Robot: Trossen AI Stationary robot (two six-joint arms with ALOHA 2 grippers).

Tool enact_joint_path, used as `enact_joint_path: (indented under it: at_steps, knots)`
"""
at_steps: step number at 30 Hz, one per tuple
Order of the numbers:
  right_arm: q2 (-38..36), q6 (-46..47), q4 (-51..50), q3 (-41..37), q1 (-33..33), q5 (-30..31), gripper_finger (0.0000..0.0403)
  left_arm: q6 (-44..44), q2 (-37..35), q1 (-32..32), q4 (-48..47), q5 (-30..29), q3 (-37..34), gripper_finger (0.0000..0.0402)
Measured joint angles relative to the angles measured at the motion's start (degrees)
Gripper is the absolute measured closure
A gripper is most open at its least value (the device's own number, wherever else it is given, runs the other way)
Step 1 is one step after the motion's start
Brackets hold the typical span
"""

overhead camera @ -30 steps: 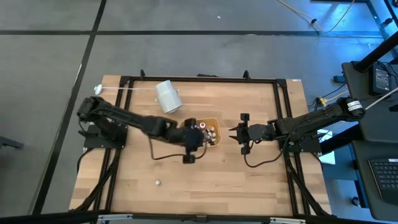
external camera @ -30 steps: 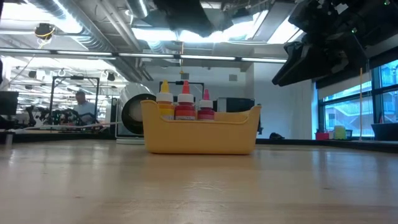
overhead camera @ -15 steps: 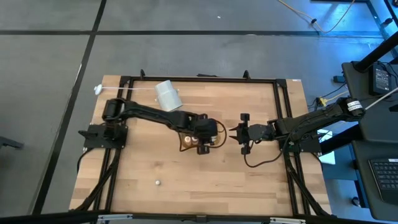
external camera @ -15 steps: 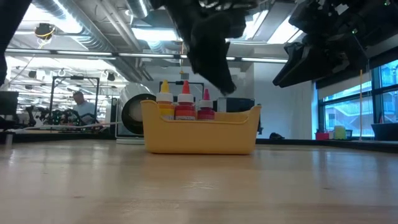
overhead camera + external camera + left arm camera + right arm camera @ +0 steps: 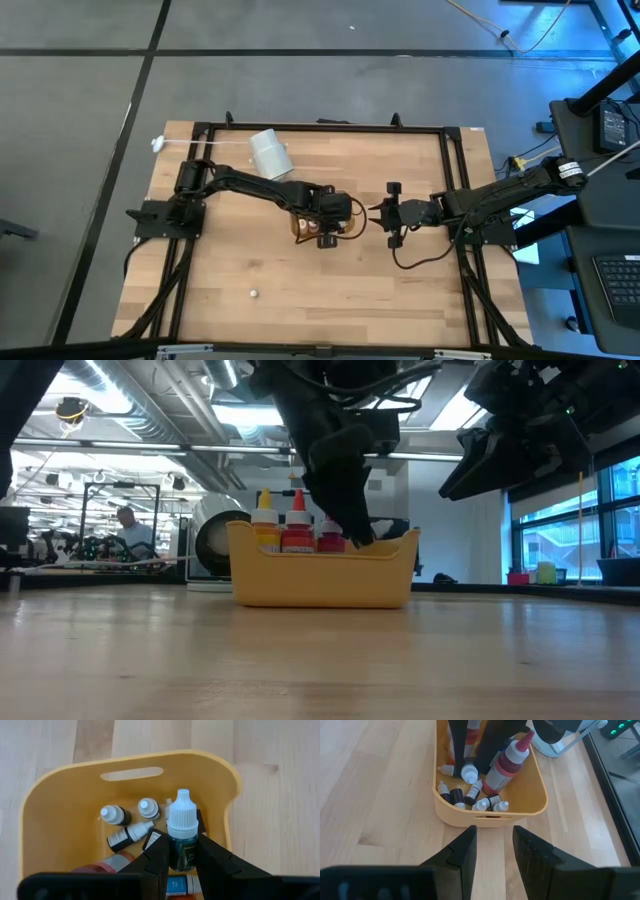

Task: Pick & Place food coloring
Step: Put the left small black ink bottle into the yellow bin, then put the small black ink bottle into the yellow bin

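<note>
Left gripper [image 5: 181,857] pinches a small dark food coloring bottle [image 5: 182,840] with a white cap, tipped on its side over the orange tray [image 5: 60,820].
Several more tiny bottles [image 5: 470,795] lie loose in the tray beside taller squeeze bottles [image 5: 296,525], mid-worktop [image 5: 400,290]. Right gripper [image 5: 492,855] hovers just beside the tray's end, its fingers a little apart with nothing between them.

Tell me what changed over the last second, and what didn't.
The left hand came down into the orange tray. It grips a small dark food coloring bottle with a white cap, tipped on its side over the bottles lying inside. The right hand, the tray and the white cylinder stayed put.
</note>
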Motion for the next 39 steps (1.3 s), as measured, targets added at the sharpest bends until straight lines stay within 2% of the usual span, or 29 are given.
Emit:
enact_joint_path:
  at_steps: [9, 35, 39]
  knots:
    - [0.0, 0.02, 0.0, 0.0, 0.0, 0.0, 0.0273, 1.95, 0.0, -0.05, 0.28, -0.02, 0.0, 0.0309]
    - [0.0, 0.04, 0.01, 0.01, 0.0, -0.01, 0.0273, 1.9, -0.05, -0.07, 3.01, -0.07, 0.0, 0.0301]
    - [0.0, 0.04, 0.0, 0.01, -0.02, -0.01, 0.0273, 3.49, -2.22, -0.25, 1.6, -0.07, -0.04, 0.0296]
